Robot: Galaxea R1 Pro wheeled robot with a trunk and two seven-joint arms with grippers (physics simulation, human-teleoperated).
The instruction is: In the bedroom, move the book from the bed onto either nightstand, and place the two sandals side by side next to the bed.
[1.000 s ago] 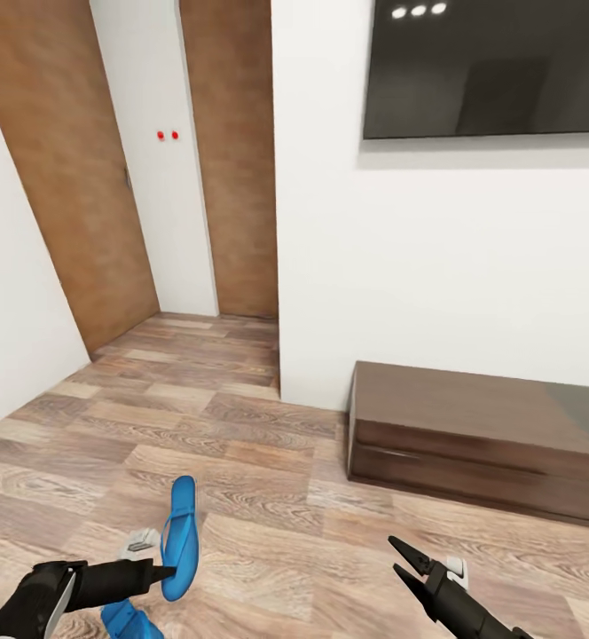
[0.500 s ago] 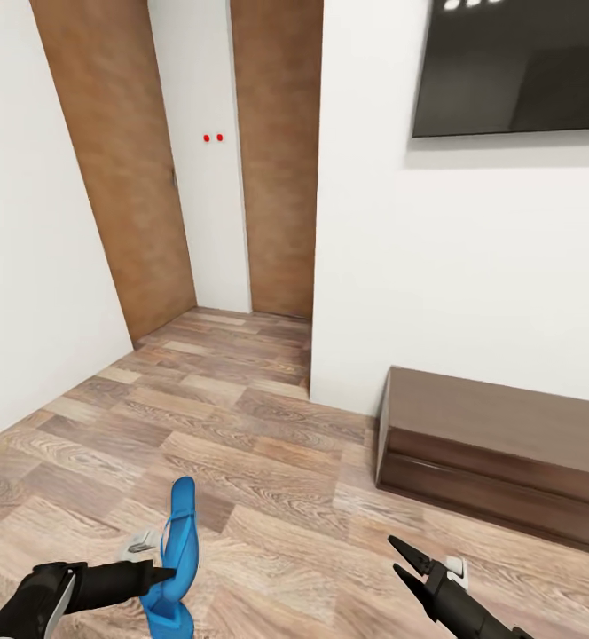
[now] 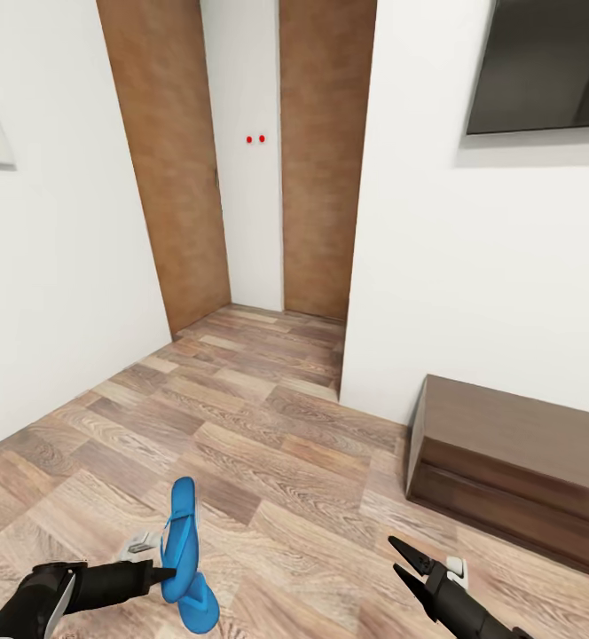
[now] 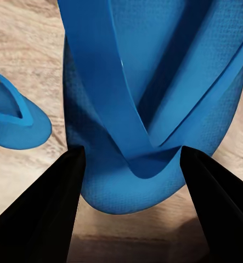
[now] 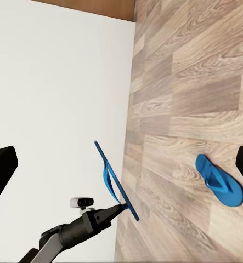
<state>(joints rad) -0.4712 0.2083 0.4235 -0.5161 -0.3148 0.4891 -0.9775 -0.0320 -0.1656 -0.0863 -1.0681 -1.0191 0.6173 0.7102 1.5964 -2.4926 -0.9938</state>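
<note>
Pinching one blue sandal (image 3: 181,532) by its toe end, the left gripper (image 3: 163,573) holds it upright at the near left of the head view, heel pointing up, sole edge-on to the camera. In the left wrist view the two dark fingers (image 4: 41,211) sit either side of the sole with the toe straps running away from them, so the grip is narrow and at the very end, probably because that was the easiest part to reach on a thin, flat shoe. Held this way it may swing or slip during travel.

Just below it the second sandal (image 3: 197,605) lies flat on the wood-plank floor (image 3: 268,461), strap up; the right wrist view shows it well apart from the carried one.

At the near right the right gripper (image 3: 401,561) is spread wide and has nothing in it, likely kept free for that second shoe.

Farther off, a long dark-brown bench (image 3: 516,461) stands against the white wall on the right, under a wall screen (image 3: 543,67), and a corridor with brown panels (image 3: 175,160) opens beyond on the left.
</note>
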